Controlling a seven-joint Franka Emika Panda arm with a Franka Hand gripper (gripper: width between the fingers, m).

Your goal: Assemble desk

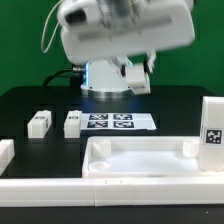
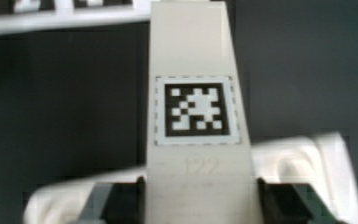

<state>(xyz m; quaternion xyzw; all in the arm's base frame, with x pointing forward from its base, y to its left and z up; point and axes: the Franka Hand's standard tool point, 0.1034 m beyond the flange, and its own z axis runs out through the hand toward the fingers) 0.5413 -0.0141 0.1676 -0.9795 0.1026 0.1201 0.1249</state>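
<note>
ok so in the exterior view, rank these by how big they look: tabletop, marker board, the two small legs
1. tabletop, clearly largest, though also nearest the camera
2. marker board
3. far-left leg and leg beside the board: they look alike, so no ranking between them

Bare table (image 1: 30,100) lies open around the two legs (image 1: 39,123) and marker board (image 1: 108,122), while the tabletop (image 1: 140,158), an upright leg (image 1: 212,130) in its corner and low bars (image 1: 100,190) wall the front.
</note>
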